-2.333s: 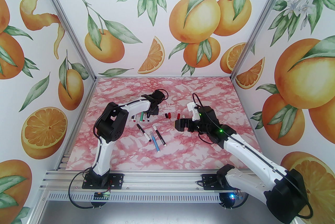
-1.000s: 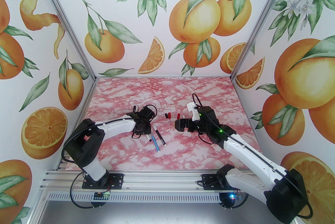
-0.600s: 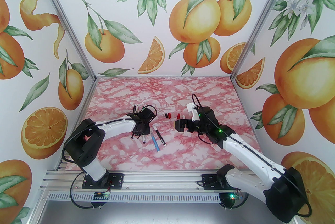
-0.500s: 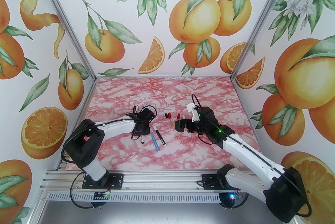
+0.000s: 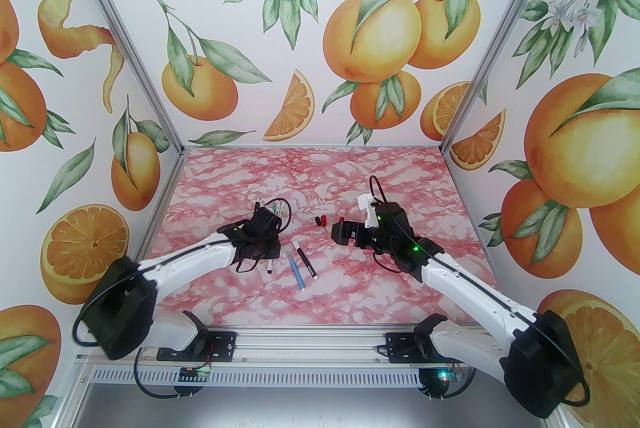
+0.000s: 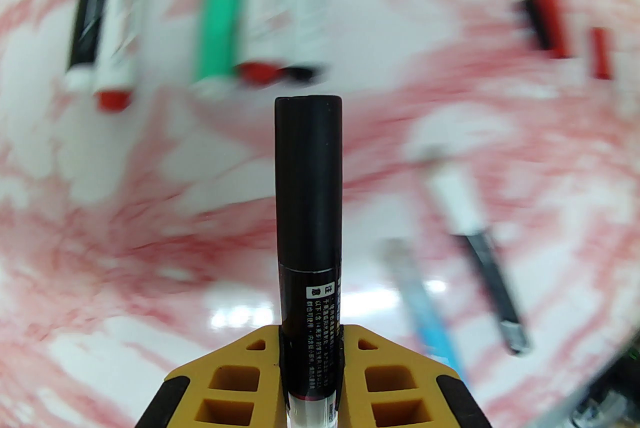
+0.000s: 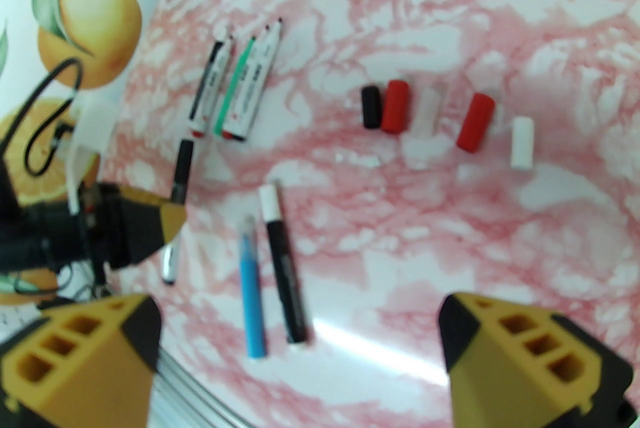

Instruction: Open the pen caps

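Pinching black-capped pen (image 6: 309,216): left end effector (image 6: 310,333); right end effector (image 7: 297,316) spread; loose caps (image 7: 397,106) red, black, white

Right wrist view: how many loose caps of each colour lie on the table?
Black caps: 1
Red caps: 2
White caps: 2, the second one faint and blurred
Total: 5

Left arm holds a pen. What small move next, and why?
Probably bring the open right jaws to the black plastic cap of the slim black-barrelled marker pen and close on it. The left jaws are shut on that pen's barrel, its capped end sticks out free, and the right jaws hold nothing.
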{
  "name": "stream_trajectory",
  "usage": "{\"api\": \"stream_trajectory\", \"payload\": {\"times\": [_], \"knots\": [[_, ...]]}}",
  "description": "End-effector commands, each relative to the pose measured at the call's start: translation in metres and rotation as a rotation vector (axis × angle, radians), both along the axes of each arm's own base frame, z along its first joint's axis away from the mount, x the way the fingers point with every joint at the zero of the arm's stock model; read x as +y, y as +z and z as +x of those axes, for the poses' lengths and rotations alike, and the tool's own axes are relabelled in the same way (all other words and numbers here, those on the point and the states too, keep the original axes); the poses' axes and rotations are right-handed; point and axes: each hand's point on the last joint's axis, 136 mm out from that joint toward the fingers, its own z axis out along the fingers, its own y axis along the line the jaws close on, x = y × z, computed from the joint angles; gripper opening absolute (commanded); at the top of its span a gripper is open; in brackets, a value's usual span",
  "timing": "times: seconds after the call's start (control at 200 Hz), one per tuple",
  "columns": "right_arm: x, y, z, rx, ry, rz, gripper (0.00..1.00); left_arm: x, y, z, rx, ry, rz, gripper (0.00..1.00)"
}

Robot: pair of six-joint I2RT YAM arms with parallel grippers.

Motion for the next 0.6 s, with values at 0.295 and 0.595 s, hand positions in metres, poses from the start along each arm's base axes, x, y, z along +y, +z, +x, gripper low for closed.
{"api": "stream_trajectory", "payload": {"times": [0.295,0.595], "knots": [[0.024,0.036,0.029,-0.021,-0.049,0.152,0.82,-0.077,0.074,0.002,-0.244,-0.339,-0.415,0.16],[0.053,0.055,0.035,-0.035,0.020,0.111,0.75,-0.110,0.100,-0.001,-0.289,-0.476,-0.549,0.15]]}}
